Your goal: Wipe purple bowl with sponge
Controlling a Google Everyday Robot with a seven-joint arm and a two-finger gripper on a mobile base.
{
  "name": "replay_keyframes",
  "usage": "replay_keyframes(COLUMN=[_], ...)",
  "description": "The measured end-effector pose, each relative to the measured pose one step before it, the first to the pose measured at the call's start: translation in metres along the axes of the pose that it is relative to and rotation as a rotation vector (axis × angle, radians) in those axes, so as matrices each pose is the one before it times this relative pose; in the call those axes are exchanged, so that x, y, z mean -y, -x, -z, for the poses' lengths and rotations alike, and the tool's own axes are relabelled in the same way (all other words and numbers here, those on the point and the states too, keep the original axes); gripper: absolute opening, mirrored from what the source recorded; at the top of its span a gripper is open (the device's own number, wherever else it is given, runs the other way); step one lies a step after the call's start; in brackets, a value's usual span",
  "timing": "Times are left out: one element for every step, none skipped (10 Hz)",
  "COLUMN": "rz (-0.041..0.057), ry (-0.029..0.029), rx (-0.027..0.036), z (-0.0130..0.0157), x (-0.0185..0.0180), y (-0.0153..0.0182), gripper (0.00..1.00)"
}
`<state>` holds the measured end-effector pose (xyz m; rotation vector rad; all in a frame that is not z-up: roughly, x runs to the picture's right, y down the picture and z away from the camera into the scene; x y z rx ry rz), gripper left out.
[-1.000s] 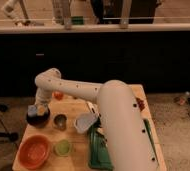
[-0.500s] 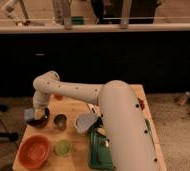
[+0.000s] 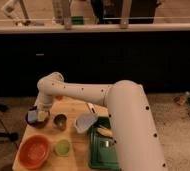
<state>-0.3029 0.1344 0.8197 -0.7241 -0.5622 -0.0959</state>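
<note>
The purple bowl [image 3: 30, 121], small and almost black, stands at the table's left edge. The sponge [image 3: 33, 116], pale blue with a yellowish part on its right, lies inside the bowl. My gripper [image 3: 41, 110] reaches straight down from the arm's bend into the bowl. It is shut on the sponge and presses it against the bowl's inside. The gripper's wrist hides the bowl's far rim.
A small metal cup [image 3: 60, 120] stands just right of the bowl, then a pale blue-grey cup [image 3: 85, 121] lying tilted. An orange bowl [image 3: 34, 151] and a small green bowl [image 3: 63, 147] sit at the front. A green tray [image 3: 99, 150] is at the right, partly under my arm.
The gripper and sponge moved from the bowl's far side to its left, then back toward its middle. The bowl stayed put.
</note>
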Motion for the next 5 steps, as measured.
replay_keyframes(rz=[-0.0052,-0.00828,0.00124,0.0023,0.00472], ry=[0.00104,-0.00122,0.00403,0.00374,0.00534], rx=[-0.00476,-0.00497,-0.00647,-0.00519,-0.00189], z=[0.00131,0.00245,-0.00027,-0.00086,-0.00219], x=[0.00138,0.00614,0.00769,0.00572,0.00524], y=[-0.00222,-0.00155,-0.00008,0.00052,0.00164], gripper=[0.0,0.0,0.0,0.0,0.0])
